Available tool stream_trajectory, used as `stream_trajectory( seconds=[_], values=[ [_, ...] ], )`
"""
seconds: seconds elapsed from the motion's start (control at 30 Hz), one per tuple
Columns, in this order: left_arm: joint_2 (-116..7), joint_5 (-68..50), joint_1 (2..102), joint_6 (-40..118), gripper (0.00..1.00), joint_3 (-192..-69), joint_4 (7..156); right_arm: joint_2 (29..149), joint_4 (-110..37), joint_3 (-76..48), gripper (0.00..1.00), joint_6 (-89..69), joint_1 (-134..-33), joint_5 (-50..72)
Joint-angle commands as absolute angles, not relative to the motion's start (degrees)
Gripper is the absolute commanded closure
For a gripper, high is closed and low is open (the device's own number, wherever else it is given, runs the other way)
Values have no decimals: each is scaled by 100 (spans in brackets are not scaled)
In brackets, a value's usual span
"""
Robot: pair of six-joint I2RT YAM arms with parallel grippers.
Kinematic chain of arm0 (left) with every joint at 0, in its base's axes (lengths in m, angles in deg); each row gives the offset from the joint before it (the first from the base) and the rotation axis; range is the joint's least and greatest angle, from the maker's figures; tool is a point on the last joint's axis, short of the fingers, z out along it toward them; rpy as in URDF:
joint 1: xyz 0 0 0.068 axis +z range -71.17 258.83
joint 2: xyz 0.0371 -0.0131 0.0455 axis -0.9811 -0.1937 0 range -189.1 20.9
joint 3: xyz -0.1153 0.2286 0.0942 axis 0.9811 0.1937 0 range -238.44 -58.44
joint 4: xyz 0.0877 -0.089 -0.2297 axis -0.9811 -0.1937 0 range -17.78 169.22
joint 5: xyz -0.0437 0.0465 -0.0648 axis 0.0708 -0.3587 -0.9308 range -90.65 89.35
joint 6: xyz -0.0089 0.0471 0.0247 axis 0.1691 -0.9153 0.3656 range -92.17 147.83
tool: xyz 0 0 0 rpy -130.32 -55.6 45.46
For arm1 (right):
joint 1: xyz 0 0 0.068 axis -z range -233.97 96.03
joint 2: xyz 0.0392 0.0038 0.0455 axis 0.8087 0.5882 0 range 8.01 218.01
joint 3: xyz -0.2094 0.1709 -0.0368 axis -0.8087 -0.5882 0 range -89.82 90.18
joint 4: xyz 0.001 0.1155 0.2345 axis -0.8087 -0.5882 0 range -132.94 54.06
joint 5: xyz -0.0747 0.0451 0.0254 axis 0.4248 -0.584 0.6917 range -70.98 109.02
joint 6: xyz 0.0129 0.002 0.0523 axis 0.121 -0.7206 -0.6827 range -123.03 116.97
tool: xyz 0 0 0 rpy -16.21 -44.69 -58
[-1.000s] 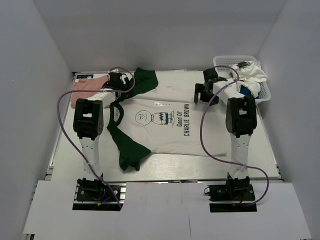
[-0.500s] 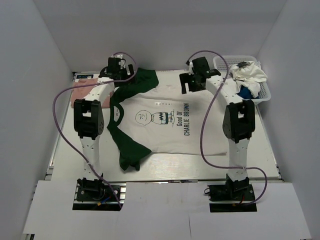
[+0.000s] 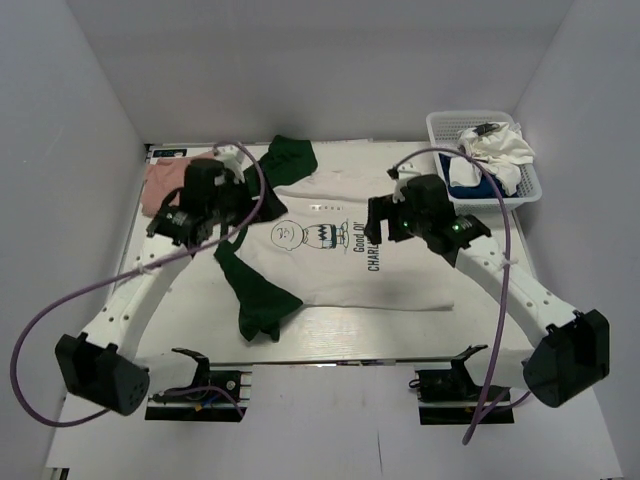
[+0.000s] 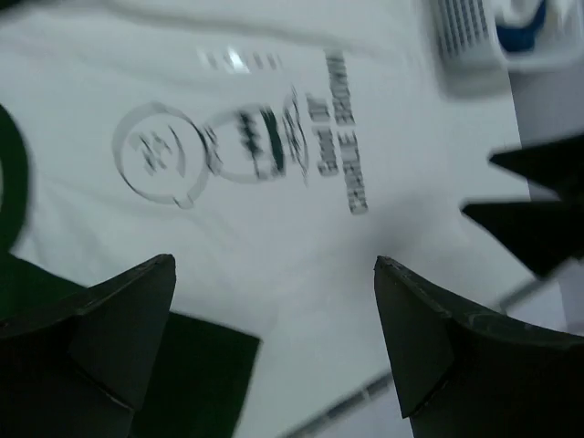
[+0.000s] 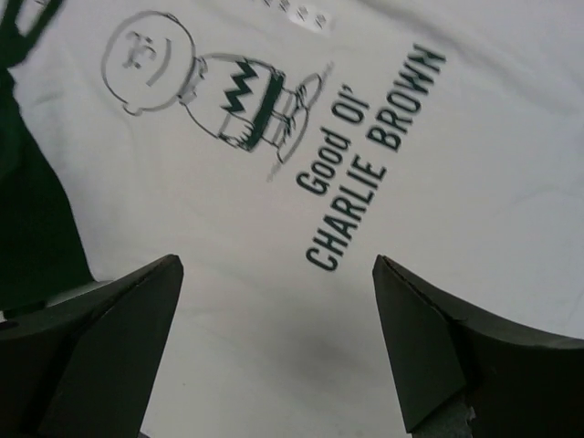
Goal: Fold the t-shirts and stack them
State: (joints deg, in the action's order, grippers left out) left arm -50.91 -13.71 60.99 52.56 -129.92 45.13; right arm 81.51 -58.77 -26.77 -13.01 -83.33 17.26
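The white Charlie Brown t-shirt with dark green sleeves lies flat, print up, in the middle of the table. It fills the left wrist view and the right wrist view. My left gripper is open and empty above the shirt's collar end. My right gripper is open and empty above the printed words. A salmon-pink shirt lies at the far left. A plain white shirt and a royal blue one sit in the basket.
A white lattice basket stands at the back right corner. White walls close in the table on three sides. Purple cables loop from both arms. One green sleeve lies folded toward the front edge.
Both arms have swung back from the far edge and now hover over the shirt. The left gripper let go of the far green sleeve, which now lies at the back.
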Motion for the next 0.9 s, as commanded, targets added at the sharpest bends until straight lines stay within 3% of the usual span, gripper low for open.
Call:
stream_trajectory(
  seconds=[0.0, 0.17, 0.3, 0.4, 0.47, 0.7, 0.87],
  values=[
    [-5065, -1824, 5286, 5857, 0, -12261, 3652, 7965, -5510, -3295, 10, -1674, -8271, 2183],
    [-4256, -1911, 4010, 6833, 0, -11294, 3440, 7824, -5809, -3629, 10, -1666, -8262, 2534],
    [-4710, -1858, 2229, 7904, 0, -10433, 3316, 7744, -5975, -3822, 10, -1648, -8262, 2877],
    [-5011, -1421, 1601, 8021, 0, -10946, 2817, 7604, -6011, -3972, 10, -1613, -8262, 3053],
    [-5082, -877, 1468, 8074, 0, -11370, 2387, 7473, -5993, -4060, 10, -1595, -8254, 3106],
    [-5811, 1233, 1344, 9487, 0, -11152, 928, 7288, -6046, -4122, 10, -1586, -8253, 3203],
    [-5548, 2025, 1344, 10121, 5, -10811, 916, 7182, -6064, -4122, 10, -1525, -8140, 3291]
  ],
)
